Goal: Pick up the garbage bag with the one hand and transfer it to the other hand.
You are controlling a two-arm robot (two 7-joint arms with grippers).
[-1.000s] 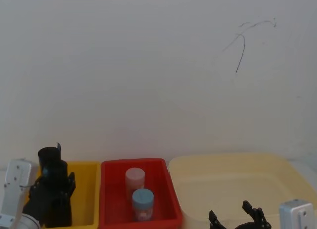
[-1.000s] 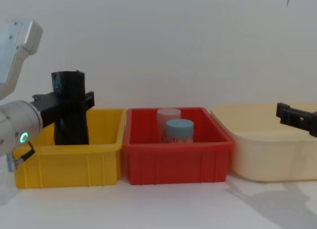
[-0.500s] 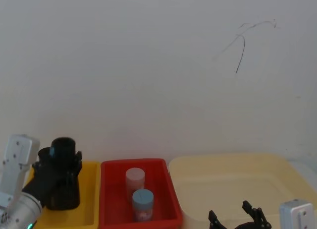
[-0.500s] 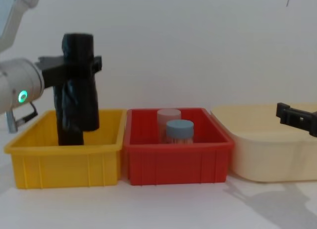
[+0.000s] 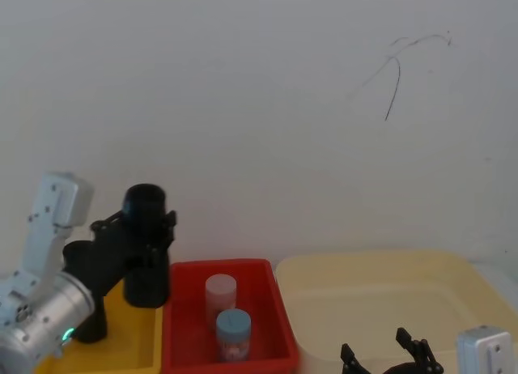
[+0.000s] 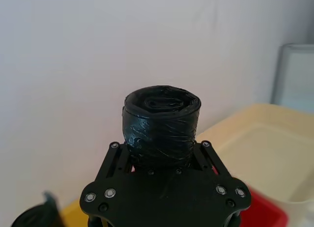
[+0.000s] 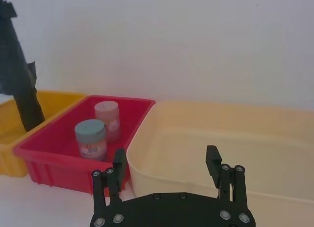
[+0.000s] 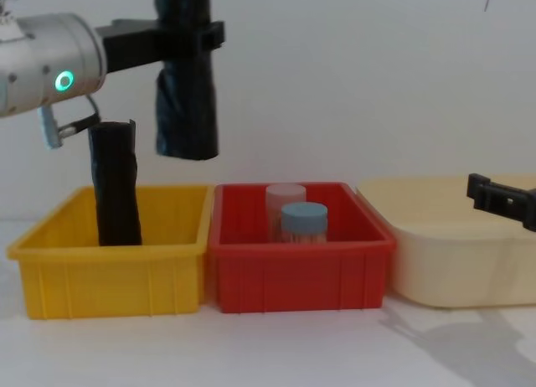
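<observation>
Garbage bag point(image 8: 186, 94) hangs upright in the air, up and to the left of the red bin point(image 8: 297, 278), its lower end clear above the bin rims. It is a black roll of crinkled plastic film. The left gripper point(image 8: 188, 37) has its jaws clamped on the roll near the upper end, and the left wrist view shows the roll's wound top standing up past the jaws. A silver arm with a glowing green ring point(image 8: 64, 81) runs off to the left from it. From the chest view the bag's lower end seems to hang over the seam between the red bin and the yellow bin point(image 8: 109, 278) on its left, though the depth is hard to judge.

A second black roll point(image 8: 115, 186) stands inside the yellow bin, farther left of the red bin than the held bag, and rises well above the rim. Inside the red bin stand two jars, just beside each other: one with a pink lid point(image 8: 286, 194) toward the back and one with a blue lid point(image 8: 303, 219) in front of it.

Right of the red bin, just beside it, sits a cream tub point(image 8: 452, 261). The right gripper point(image 7: 166, 156) hovers at that tub, well apart from the bag, with its jaws apart and nothing between them. All three containers rest on the white table point(image 8: 251, 353).
</observation>
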